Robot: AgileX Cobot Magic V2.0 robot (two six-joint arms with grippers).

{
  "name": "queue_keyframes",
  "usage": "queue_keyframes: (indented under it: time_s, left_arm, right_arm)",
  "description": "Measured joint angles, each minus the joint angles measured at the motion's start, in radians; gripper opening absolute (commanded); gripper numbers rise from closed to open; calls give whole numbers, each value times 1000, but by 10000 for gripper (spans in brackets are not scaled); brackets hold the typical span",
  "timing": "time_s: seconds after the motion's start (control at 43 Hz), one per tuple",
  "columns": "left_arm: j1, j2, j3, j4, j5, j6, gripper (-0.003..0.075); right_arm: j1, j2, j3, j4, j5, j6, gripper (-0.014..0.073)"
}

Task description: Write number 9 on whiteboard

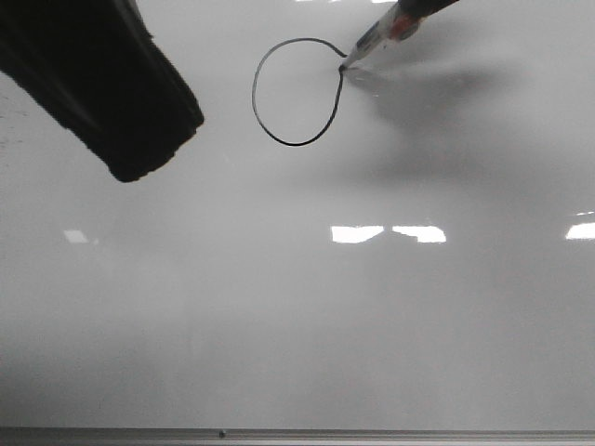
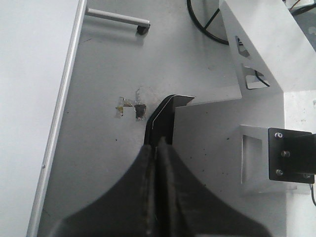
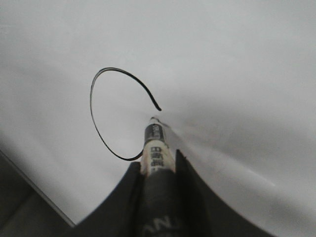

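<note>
The whiteboard fills the front view. On it is the round loop of the number 9, a thin black line with no tail. My right gripper is shut on a marker. The marker comes in from the upper right, and its tip rests on the board at the loop's upper right, where the line closes. In the right wrist view the loop shows with a small gap just ahead of the tip. My left gripper hangs at the upper left, shut and empty.
A grey metal edge strip runs along the board's near side. Glare patches lie mid-board. In the left wrist view, beside the board edge, are a grey tabletop with a tape scrap, a white bracket and a bar handle.
</note>
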Motion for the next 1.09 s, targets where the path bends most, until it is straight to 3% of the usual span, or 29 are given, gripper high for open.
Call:
queue_keyframes:
  time_s: [0.605,0.977,1.093]
  left_arm:
    - [0,0,0,0,0,0,-19]
    - [0,0,0,-1,0,0,-19]
    - [0,0,0,-1,0,0,-19]
  right_arm:
    - [-1,24,4,11,20,4,-58]
    - [12,51,289,14,-1,5,-58]
    - [31,51,306,1,-15,5,-58]
